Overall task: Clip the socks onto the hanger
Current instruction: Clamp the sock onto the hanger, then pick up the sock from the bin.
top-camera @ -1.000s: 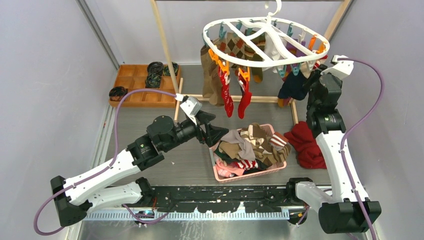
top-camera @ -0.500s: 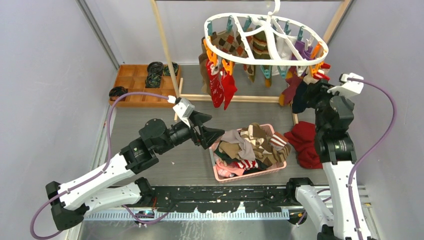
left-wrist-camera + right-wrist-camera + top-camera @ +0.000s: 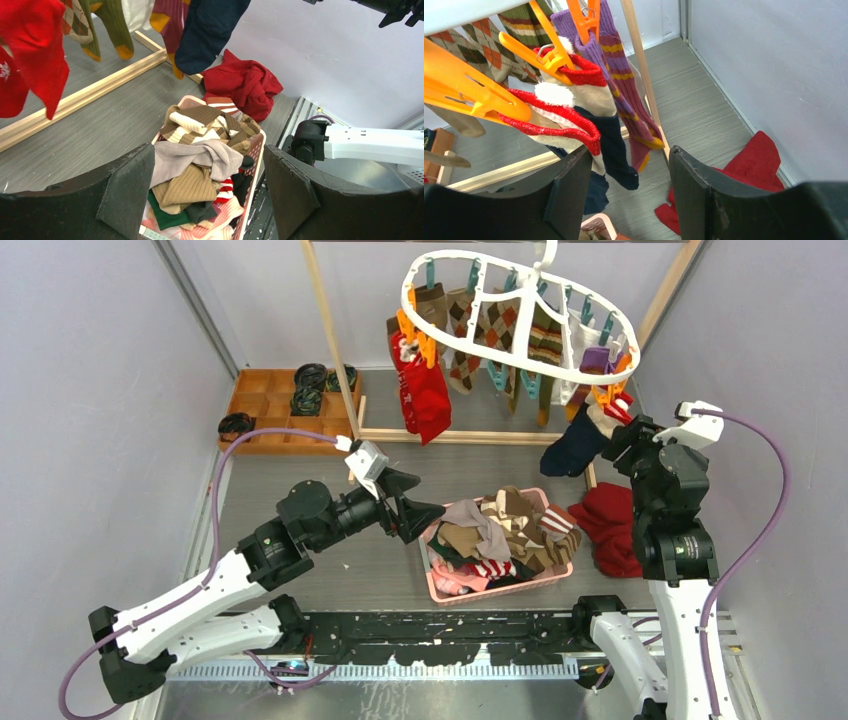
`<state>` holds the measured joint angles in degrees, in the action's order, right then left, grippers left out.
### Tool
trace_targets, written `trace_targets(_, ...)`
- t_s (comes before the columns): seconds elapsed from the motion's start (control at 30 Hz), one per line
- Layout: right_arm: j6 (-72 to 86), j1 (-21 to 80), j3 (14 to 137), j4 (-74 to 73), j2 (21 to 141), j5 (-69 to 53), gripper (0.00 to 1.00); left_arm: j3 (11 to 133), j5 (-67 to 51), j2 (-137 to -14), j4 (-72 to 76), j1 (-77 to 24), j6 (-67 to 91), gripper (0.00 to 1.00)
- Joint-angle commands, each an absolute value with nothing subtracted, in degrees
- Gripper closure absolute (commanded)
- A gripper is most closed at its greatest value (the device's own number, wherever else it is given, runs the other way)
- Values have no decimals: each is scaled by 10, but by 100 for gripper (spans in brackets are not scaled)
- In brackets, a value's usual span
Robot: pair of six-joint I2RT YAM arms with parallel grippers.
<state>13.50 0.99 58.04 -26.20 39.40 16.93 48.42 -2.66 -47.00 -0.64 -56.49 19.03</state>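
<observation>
Left gripper [image 3: 207,150]: free lane over grey tabletop [image 3: 90,130] up to the base rail [image 3: 85,95], heaped socks [image 3: 200,155] in the basket [image 3: 256,150] lie well below; right gripper [image 3: 630,150]: hung socks [image 3: 589,120], orange pegs [image 3: 544,55] and wooden post [image 3: 639,65] crowd the front, gap only toward the wall [image 3: 774,75].

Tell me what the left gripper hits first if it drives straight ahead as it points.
Hard to say; depth is unclear, so whether the left gripper would meet something at the pink basket or pass over it and hit something beyond can't be told.
</observation>
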Motion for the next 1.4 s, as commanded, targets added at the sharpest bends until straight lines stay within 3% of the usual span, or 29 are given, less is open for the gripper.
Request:
trace_targets(0.0, 139, 8, 590, -272, 397, 184, 37, 485, -29, -453, 2, -562, 185, 20)
trace_targets(0.6, 166, 8, 594, -358, 319, 127, 34, 511, -33, -495, -12, -562, 275, 20)
trace_targets(0.8, 167, 8, 594, -421, 261, 101, 22, 508, -17, -484, -39, -562, 327, 20)
trace_targets(1.1, 159, 19, 597, -462, 227, 86, 17, 511, -10, -475, -70, -562, 409, 20)
trace_targets(1.37, 132, 40, 605, -494, 213, 9, 0, 484, 36, -453, -69, -562, 456, 19)
